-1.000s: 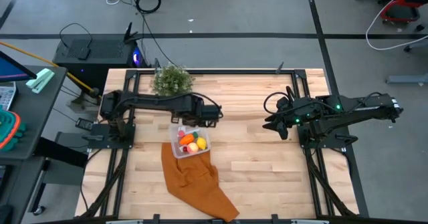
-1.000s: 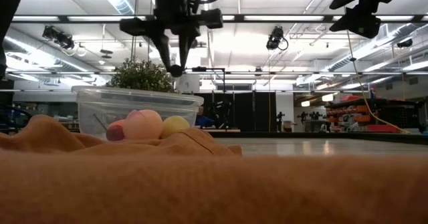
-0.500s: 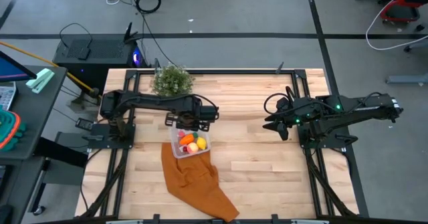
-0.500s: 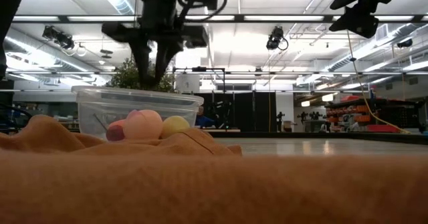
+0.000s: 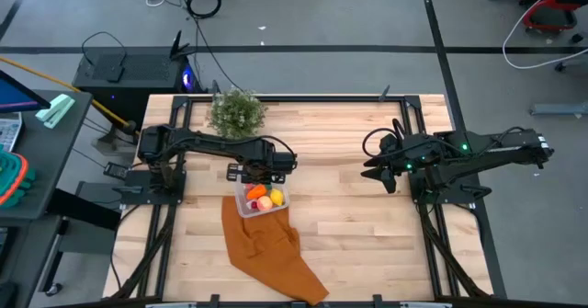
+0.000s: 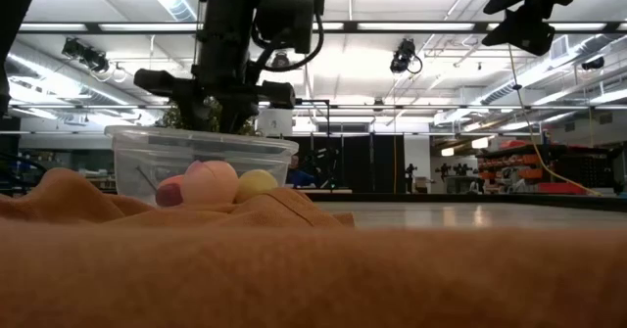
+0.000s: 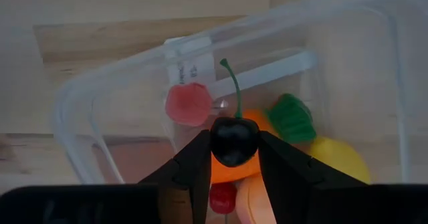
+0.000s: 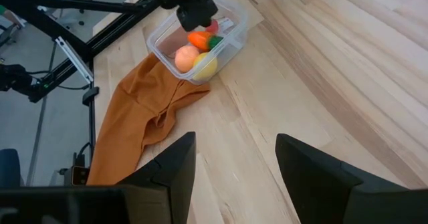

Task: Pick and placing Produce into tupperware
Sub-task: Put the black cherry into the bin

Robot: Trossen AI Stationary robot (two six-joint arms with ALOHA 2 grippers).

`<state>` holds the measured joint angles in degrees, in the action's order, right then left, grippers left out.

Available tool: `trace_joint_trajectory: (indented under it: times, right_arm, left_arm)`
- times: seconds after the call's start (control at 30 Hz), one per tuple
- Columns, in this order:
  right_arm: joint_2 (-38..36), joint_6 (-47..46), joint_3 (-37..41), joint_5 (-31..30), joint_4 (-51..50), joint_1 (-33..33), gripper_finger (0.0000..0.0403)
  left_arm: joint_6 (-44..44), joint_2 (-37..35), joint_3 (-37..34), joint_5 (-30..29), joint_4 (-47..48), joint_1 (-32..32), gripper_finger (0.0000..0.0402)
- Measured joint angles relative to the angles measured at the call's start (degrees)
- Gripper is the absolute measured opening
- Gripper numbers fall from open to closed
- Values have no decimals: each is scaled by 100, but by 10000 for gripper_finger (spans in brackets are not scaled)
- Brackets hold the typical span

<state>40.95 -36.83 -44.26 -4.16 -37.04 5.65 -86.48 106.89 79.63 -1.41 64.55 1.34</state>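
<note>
The clear tupperware (image 5: pixel 262 198) stands on the table at the far end of the rust-orange cloth (image 5: pixel 271 248). It holds an orange carrot with a green tip (image 7: pixel 291 117), a yellow lemon (image 7: pixel 338 158), a pink piece (image 7: pixel 188 103), a peach-coloured ball (image 6: pixel 211 181) and a small red piece (image 7: pixel 222 197). My left gripper (image 5: pixel 250 173) hangs just above the box's far part, shut on a dark cherry (image 7: pixel 235 140) with a green stem. My right gripper (image 5: pixel 372 173) is open and empty, raised over the table's right half. My left gripper pinches the cherry's round body (image 7: pixel 235 144) between its two fingers (image 7: pixel 197 160), one on either side. The fingers come from above, pointing down. The cherry is lifted clear above the produce in the box, and its green stem (image 7: pixel 234 90) sticks out past the fingertips.
A bushy green potted plant (image 5: pixel 236 110) stands at the far edge, behind the left arm. The cloth lies toward the near edge and fills the low view's foreground (image 6: pixel 313 269). Bare wood (image 5: pixel 340 207) lies between the box and the right arm.
My left gripper has gone toward the table's left and near edges and down, from beside the box's far right corner to just above the box, carrying the cherry. It has also turned about its own axis. The right arm has kept still.
</note>
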Motion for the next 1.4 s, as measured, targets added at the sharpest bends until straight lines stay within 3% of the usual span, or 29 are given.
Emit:
trace_joint_trajectory:
  times: [1.4]
  right_arm:
    - [-1,-1,0,-1,0,-1,173]
  left_arm:
    - [-423,-1,-282,-141,-779,284,131]
